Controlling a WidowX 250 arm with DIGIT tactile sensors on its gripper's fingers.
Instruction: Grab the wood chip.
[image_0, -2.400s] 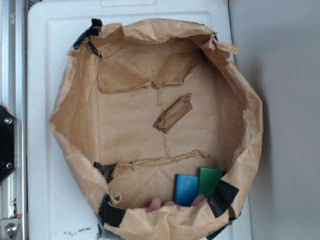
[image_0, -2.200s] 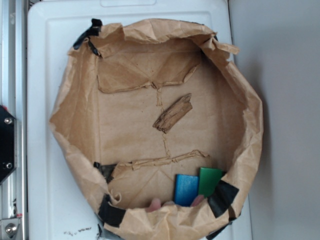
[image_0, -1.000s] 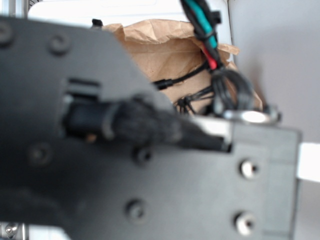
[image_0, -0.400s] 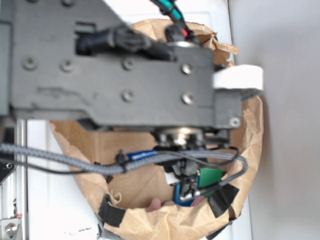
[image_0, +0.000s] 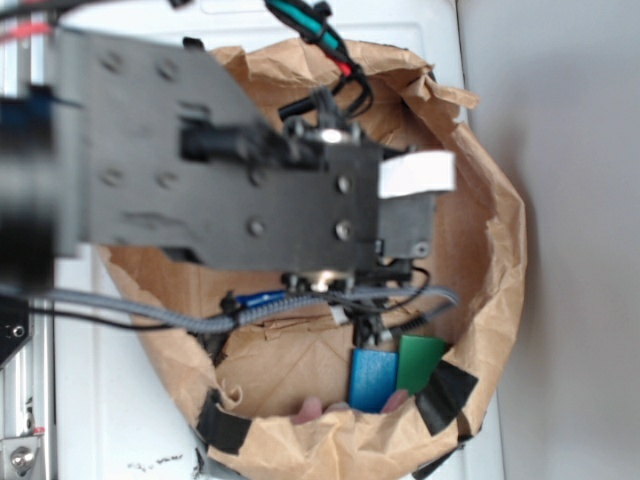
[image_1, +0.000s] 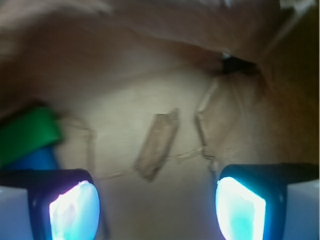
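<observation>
The gripper (image_1: 157, 200) is wide open and holds nothing. The wood chip (image_1: 157, 144) lies on the floor of the paper bag (image_0: 500, 250), between the two fingers. A green block (image_1: 27, 132) and a blue block (image_1: 32, 161) lie beside the left finger (image_1: 74, 207).

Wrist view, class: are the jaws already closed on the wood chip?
No. The wood chip lies free on the brown paper, ahead of and between the two wide-apart fingers, touching neither.
</observation>
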